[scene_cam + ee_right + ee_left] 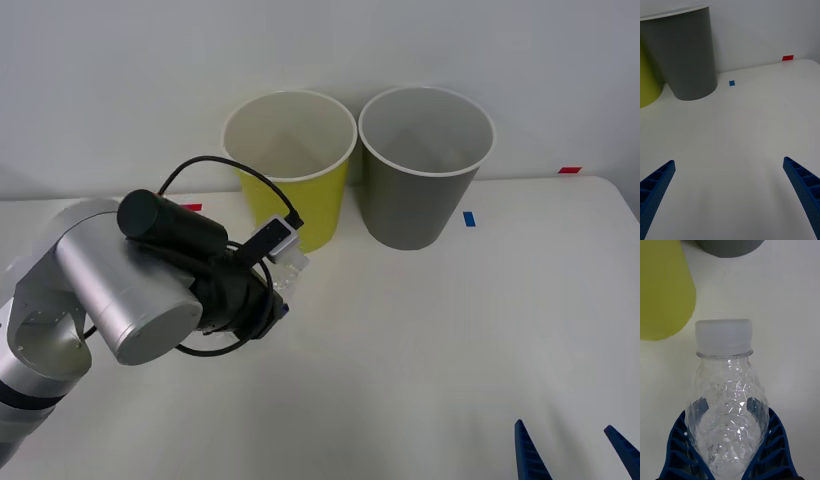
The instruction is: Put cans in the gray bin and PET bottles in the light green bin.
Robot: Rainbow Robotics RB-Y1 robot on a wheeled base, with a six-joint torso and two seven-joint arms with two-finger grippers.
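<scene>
Bottle (727, 405), clear and crinkled with a pale cap, sits clamped between the blue fingers (677, 442) of the left gripper (277, 300), held above the table (420, 340) just in front of the light green bin (290, 165). Nearer than that bin and off to its right, the right gripper (730, 195) waits low over the table with its fingers spread wide apart. Farthest back, the gray bin (425, 165) stands just beside the light green bin, on its right.

A white tabletop (420, 340) is seen, backed by a plain pale wall (120, 70). Small tape marks are stuck on the tabletop: a blue one (469, 218) just right of the gray bin, a red one (569, 170) at the far right edge and another red one (191, 207) at the left. Soft, even light is cast.
</scene>
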